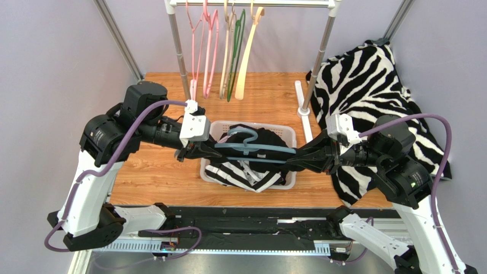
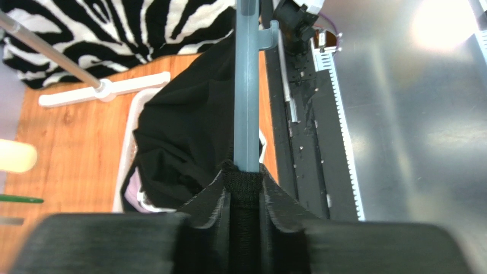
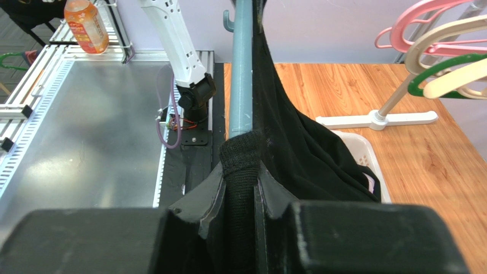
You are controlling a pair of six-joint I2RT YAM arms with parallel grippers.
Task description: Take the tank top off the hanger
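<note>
A blue-grey hanger [image 1: 251, 147] hangs level between my two grippers, above a white basket [image 1: 290, 135]. The black tank top [image 1: 270, 141] is draped on it and sags into the basket. My left gripper [image 1: 191, 151] is shut on the tank top's knit strap at the hanger's left end; the hanger arm [image 2: 247, 85] runs straight out from the left gripper [image 2: 244, 181], with black cloth [image 2: 188, 131] hanging beside it. My right gripper [image 1: 292, 160] is shut on the other strap at the right end, where the hanger [image 3: 241, 74] and tank top [image 3: 297, 142] leave the right gripper [image 3: 243, 162].
Zebra-striped cloth [image 1: 246, 176] lies in the basket under the tank top. A large zebra blanket [image 1: 366, 74] covers the table's right side. A clothes rail [image 1: 251, 3] with pink, green and cream hangers [image 1: 228, 51] stands at the back, its foot [image 1: 303, 108] beside the basket.
</note>
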